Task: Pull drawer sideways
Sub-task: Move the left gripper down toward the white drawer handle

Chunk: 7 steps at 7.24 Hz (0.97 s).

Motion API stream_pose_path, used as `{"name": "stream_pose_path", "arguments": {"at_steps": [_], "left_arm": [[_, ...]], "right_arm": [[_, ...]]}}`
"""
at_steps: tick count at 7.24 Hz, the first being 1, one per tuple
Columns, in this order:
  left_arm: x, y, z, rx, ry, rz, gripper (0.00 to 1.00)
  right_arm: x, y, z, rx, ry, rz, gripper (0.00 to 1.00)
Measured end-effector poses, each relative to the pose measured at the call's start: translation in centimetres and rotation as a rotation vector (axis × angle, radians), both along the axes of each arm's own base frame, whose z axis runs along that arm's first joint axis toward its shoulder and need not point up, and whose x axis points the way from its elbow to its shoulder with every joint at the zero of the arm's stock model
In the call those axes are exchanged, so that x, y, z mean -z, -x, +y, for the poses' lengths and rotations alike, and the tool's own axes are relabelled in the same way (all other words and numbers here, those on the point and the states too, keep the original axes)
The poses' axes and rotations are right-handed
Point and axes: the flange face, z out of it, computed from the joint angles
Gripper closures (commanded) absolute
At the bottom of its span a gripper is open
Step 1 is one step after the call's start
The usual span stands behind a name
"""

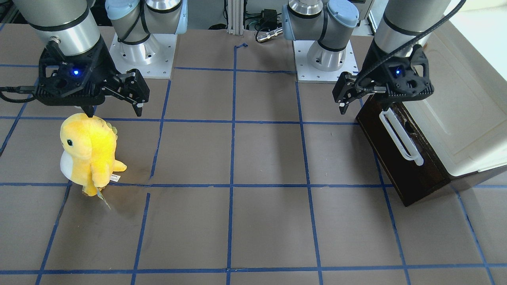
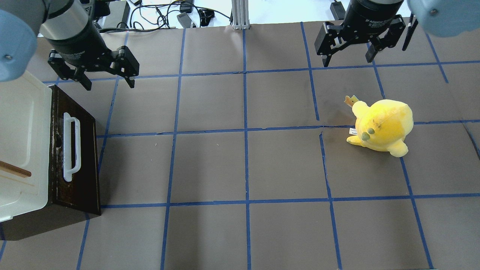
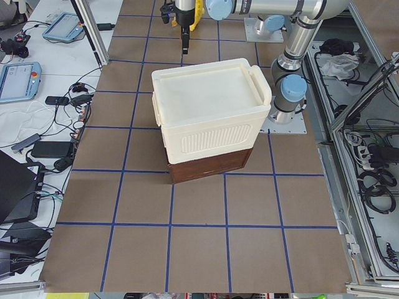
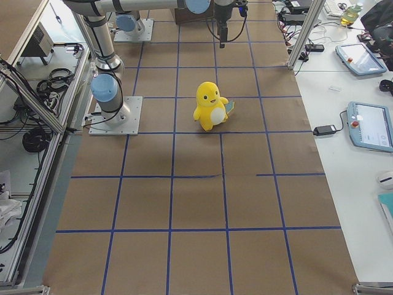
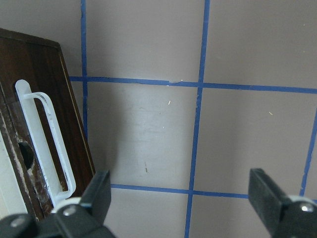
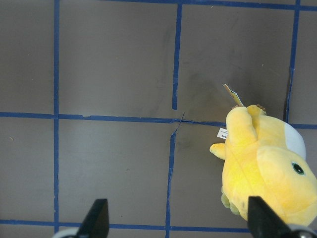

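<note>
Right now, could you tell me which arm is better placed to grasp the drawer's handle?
Left. The left gripper, open, hovers beside the white handle of the drawer; the right gripper is far off, by the yellow plush toy.

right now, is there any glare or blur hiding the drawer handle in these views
Overhead view: handle sharp, no glare on it, though the frame's top edge is blown out white. Front-facing view: handle clear, but the drawer front is mostly too dark for detail. Left wrist view: handle sharp, with a soft shadow beside the drawer.
</note>
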Motion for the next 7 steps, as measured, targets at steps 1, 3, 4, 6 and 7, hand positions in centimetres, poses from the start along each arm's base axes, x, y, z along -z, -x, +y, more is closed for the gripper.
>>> {"name": "stream_pose_path", "arguments": {"at_steps": [1,3,4,6,7], "left_arm": [[2.5,1.5,-1.0,-0.001,0.002,-0.022,0.00],[8.0,3.8,-2.4,-0.008,-0.004,-0.138,0.00],[10.1,4.1,-2.9,-0.026,-0.022,-0.207,0.00],[13.7,3.5,-3.1,-0.035,-0.060,-0.404,0.00],[15.4,3.5,-2.7,-0.007,-0.078,-0.527,0.00]], "right_arm": [[0.0,0.0,0.0,0.000,0.000,0.000,0.00],[0.0,0.0,0.0,0.000,0.000,0.000,0.00],[0.0,0.0,0.0,-0.001,0.000,0.000,0.00],[0.0,0.0,0.0,0.000,0.000,0.000,0.00],[0.0,0.0,0.0,0.000,0.000,0.000,0.00]]}}
